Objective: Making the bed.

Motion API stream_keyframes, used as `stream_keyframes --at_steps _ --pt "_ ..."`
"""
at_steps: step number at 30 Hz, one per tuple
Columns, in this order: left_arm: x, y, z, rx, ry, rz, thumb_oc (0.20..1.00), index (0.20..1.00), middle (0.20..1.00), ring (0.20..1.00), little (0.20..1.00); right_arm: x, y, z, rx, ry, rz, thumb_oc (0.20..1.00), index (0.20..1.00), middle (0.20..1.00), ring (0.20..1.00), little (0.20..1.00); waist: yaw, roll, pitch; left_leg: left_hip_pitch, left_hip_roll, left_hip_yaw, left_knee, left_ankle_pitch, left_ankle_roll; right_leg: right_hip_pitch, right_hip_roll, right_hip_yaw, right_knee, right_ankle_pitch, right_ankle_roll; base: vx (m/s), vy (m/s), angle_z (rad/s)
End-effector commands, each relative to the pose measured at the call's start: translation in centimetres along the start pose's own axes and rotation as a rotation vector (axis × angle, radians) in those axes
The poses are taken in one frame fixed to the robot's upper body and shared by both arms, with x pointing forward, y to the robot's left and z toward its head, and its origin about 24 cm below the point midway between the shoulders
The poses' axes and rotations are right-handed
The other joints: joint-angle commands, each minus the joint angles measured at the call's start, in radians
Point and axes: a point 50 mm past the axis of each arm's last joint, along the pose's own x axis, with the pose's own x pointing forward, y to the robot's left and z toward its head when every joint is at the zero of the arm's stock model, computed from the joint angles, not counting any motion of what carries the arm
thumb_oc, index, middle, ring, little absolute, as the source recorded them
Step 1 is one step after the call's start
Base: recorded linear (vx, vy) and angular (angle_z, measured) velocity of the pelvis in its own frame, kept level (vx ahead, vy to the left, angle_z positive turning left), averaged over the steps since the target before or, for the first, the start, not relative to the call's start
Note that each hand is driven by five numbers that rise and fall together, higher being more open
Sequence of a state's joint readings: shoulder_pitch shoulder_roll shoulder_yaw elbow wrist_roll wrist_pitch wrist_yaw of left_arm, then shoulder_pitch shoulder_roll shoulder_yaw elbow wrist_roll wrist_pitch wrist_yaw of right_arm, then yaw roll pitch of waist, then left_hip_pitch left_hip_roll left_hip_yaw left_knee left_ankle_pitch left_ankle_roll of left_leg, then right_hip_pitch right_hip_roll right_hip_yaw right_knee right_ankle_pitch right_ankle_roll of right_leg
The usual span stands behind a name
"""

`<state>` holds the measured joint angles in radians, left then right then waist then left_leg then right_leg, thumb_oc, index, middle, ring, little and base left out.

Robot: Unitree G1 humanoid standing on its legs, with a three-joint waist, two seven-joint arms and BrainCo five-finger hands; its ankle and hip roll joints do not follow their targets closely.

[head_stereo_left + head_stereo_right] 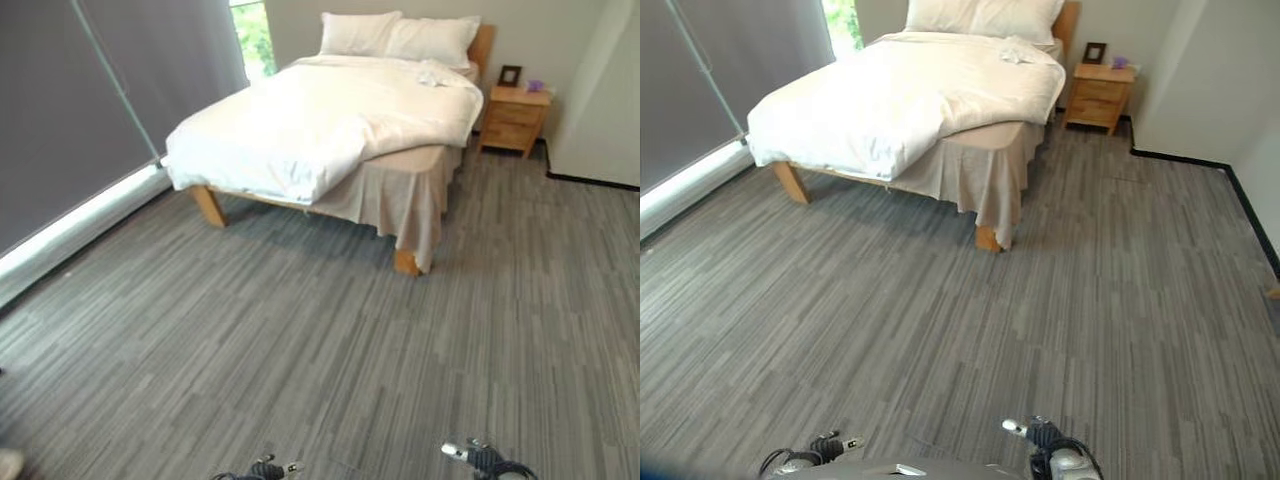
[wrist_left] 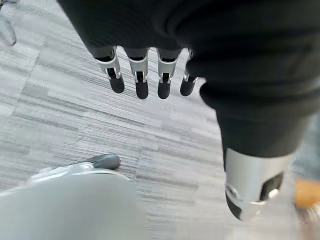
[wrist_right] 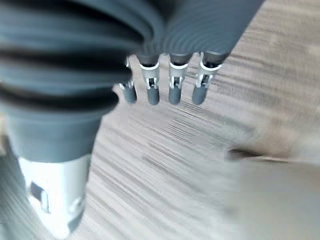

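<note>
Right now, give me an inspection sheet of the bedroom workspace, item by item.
Surface: grey striped carpet, bare between robot and bed.
Job's things: bed across the room; white duvet rumpled, one corner pulled up, exposing the beige skirt; two pillows at the head.
Clutter: nothing seen.
Hands: left hand and right hand open, empty, above the carpet.
Cables: black ones looped at both robot wrists.
Surroundings: wooden nightstand with picture frame; grey blinds.

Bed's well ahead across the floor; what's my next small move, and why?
Probably step forward toward the bed's near corner. The duvet lies askew, baring the mattress there, and the left robot hand and right robot hand hang open over carpet, far short.
</note>
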<state>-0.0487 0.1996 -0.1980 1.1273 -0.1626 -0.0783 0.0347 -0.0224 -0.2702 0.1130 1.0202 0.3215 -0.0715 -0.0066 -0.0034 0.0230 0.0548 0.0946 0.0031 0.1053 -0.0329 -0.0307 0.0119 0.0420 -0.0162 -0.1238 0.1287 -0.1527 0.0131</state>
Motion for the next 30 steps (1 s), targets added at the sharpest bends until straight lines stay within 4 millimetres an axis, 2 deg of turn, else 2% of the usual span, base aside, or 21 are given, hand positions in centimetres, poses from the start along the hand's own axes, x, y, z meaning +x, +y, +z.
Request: stream_keyframes --at_steps 1,2,3,5,7,9,12,14,17,20,21,22,24,25,26,27,28,30 --pt "0.3 1.0 6.1 -0.140 -0.243 0.010 1.000 1.000 1.000 1.000 1.000 0.3 -0.6 5.2 0.087 -0.221 -0.026 1.000 1.000 1.000 1.000 1.000 -0.013 -0.053 0.014 0.031 0.016 -0.027 -0.033 0.038 -0.042 0.126 -0.083 -0.048 -0.198 0.136 0.096 0.02 0.020 0.05" --pt "-0.8 1.7 9.4 -0.113 -0.407 -0.001 1.000 1.000 1.000 1.000 1.000 -0.3 -0.8 7.2 0.152 -0.322 -0.021 1.000 1.000 1.000 1.000 1.000 -0.009 -0.055 0.019 0.028 0.014 -0.031 -0.035 0.040 -0.041 0.124 -0.085 -0.051 -0.198 0.139 0.099 0.01 0.011 0.09" --pt "-0.8 1.7 9.3 -0.112 -0.405 -0.001 1.000 1.000 1.000 1.000 1.000 -0.3 -0.8 7.1 0.152 -0.321 -0.021 1.000 1.000 1.000 1.000 1.000 -0.009 -0.055 0.019 0.029 0.014 -0.031 -0.035 0.040 -0.041 0.125 -0.085 -0.052 -0.198 0.139 0.099 0.01 0.014 0.06" --pt "-2.5 2.8 12.2 -0.110 -0.558 -0.004 1.000 1.000 1.000 1.000 1.000 -1.4 -0.7 9.3 0.223 -0.446 0.012 1.000 1.000 1.000 1.000 1.000 -0.002 -0.061 0.025 0.019 0.010 -0.035 -0.037 0.043 -0.041 0.118 -0.087 -0.056 -0.199 0.141 0.104 0.00 0.000 0.00" --pt "-2.8 3.0 12.6 -0.132 -0.587 -0.007 1.000 1.000 1.000 1.000 1.000 -1.6 -0.6 9.5 0.236 -0.463 0.025 1.000 1.000 1.000 1.000 1.000 0.000 -0.063 0.026 0.016 0.010 -0.036 -0.037 0.043 -0.041 0.117 -0.088 -0.058 -0.199 0.142 0.105 0.00 0.000 0.00" --pt "-3.4 3.2 13.4 -0.159 -0.633 0.001 1.000 1.000 1.000 1.000 1.000 -2.5 0.3 10.4 0.215 -0.523 0.070 1.000 1.000 1.000 1.000 1.000 0.002 -0.071 0.033 0.009 0.008 -0.035 -0.040 0.042 -0.040 0.107 -0.092 -0.055 -0.202 0.147 0.108 0.00 0.000 0.00" --pt "-3.7 3.1 13.7 -0.152 -0.651 0.004 1.000 1.000 1.000 1.000 1.000 -2.7 0.8 10.5 0.190 -0.533 0.091 1.000 1.000 1.000 1.000 1.000 0.004 -0.076 0.037 0.002 0.008 -0.034 -0.042 0.043 -0.039 0.099 -0.092 -0.052 -0.205 0.151 0.111 0.00 0.004 -0.01" --pt "-4.9 3.5 14.7 -0.151 -0.724 0.013 1.000 1.000 1.000 1.000 1.000 -3.4 1.6 11.1 0.198 -0.574 0.122 1.000 1.000 1.000 1.000 1.000 0.008 -0.084 0.052 -0.015 0.008 -0.031 -0.042 0.044 -0.036 0.082 -0.094 -0.048 -0.207 0.160 0.115 -0.01 0.019 -0.01" --pt "-5.7 3.4 14.6 -0.220 -0.751 -0.014 1.000 1.000 1.000 1.000 1.000 -4.1 2.5 11.6 0.251 -0.610 0.177 1.000 1.000 1.000 1.000 1.000 0.013 -0.093 0.063 -0.032 0.003 -0.022 -0.043 0.041 -0.031 0.062 -0.099 -0.037 -0.213 0.171 0.123 0.01 0.059 -0.07" --pt "-5.9 3.5 14.9 -0.207 -0.763 -0.006 1.000 1.000 1.000 1.000 1.000 -4.3 2.7 12.1 0.253 -0.628 0.184 1.000 1.000 1.000 1.000 1.000 0.017 -0.096 0.067 -0.036 0.000 -0.016 -0.042 0.036 -0.027 0.056 -0.103 -0.030 -0.212 0.173 0.128 0.02 0.074 -0.20" --pt "-6.5 4.1 15.9 -0.197 -0.801 0.016 1.000 1.000 1.000 1.000 1.000 -4.9 3.2 14.0 0.252 -0.698 0.203 1.000 1.000 1.000 1.000 1.000 0.020 -0.097 0.083 -0.046 -0.008 -0.008 -0.037 0.026 -0.018 0.035 -0.113 -0.019 -0.191 0.177 0.138 -0.02 0.112 -0.12" --pt "-6.9 4.4 16.5 -0.193 -0.828 0.030 1.000 1.000 1.000 1.000 1.000 -5.4 3.6 14.9 0.279 -0.733 0.237 1.000 1.000 1.000 1.000 1.000 0.023 -0.097 0.094 -0.053 -0.010 -0.003 -0.030 0.021 -0.012 0.015 -0.120 -0.013 -0.155 0.173 0.144 -0.02 0.112 -0.05" --pt "-7.3 4.6 17.0 -0.194 -0.854 0.035 1.000 1.000 1.000 1.000 1.000 -5.8 3.8 15.4 0.301 -0.755 0.262 1.000 1.000 1.000 1.000 1.000 0.024 -0.097 0.103 -0.057 -0.012 -0.001 -0.024 0.016 -0.005 -0.007 -0.126 -0.007 -0.113 0.170 0.148 -0.02 0.106 -0.15" --pt "-8.0 4.7 17.7 -0.207 -0.894 0.024 1.000 1.000 1.000 1.000 1.000 -7.0 4.5 16.5 0.338 -0.817 0.337 1.000 1.000 1.000 1.000 1.000 0.022 -0.095 0.128 -0.055 -0.020 0.002 -0.015 0.000 0.016 -0.076 -0.137 0.016 0.023 0.190 0.170 -0.01 0.174 -0.22" --pt "-8.1 4.8 17.8 -0.195 -0.901 0.031 1.000 1.000 1.000 1.000 1.000 -7.2 4.7 16.7 0.335 -0.828 0.349 1.000 1.000 1.000 1.000 1.000 0.020 -0.094 0.142 -0.049 -0.022 0.006 -0.014 -0.005 0.023 -0.112 -0.146 0.017 0.095 0.228 0.181 -0.01 0.139 -0.30" --pt "-8.1 4.8 17.8 -0.195 -0.901 0.031 1.000 1.000 1.000 1.000 1.000 -7.2 4.7 16.7 0.335 -0.828 0.349 1.000 1.000 1.000 1.000 1.000 0.022 -0.095 0.142 -0.051 -0.023 0.008 -0.014 -0.005 0.024 -0.117 -0.148 0.020 0.100 0.226 0.182 0.01 0.096 -0.33" --pt "-8.5 5.0 18.3 -0.161 -0.918 0.042 1.000 1.000 1.000 1.000 1.000 -7.5 4.9 16.9 0.341 -0.839 0.361 1.000 1.000 1.000 1.000 1.000 0.019 -0.093 0.157 -0.043 -0.025 0.014 -0.008 -0.015 0.033 -0.149 -0.156 0.020 0.191 0.269 0.197 0.06 0.114 -0.29" --pt "-8.8 5.2 18.8 -0.110 -0.937 0.067 1.000 1.000 1.000 1.000 1.000 -7.6 5.6 16.9 0.356 -0.835 0.385 1.000 1.000 1.000 1.000 1.000 0.013 -0.076 0.182 -0.019 -0.015 0.012 -0.007 -0.028 0.043 -0.225 -0.157 0.016 0.334 0.297 0.196 0.14 0.119 -0.23"
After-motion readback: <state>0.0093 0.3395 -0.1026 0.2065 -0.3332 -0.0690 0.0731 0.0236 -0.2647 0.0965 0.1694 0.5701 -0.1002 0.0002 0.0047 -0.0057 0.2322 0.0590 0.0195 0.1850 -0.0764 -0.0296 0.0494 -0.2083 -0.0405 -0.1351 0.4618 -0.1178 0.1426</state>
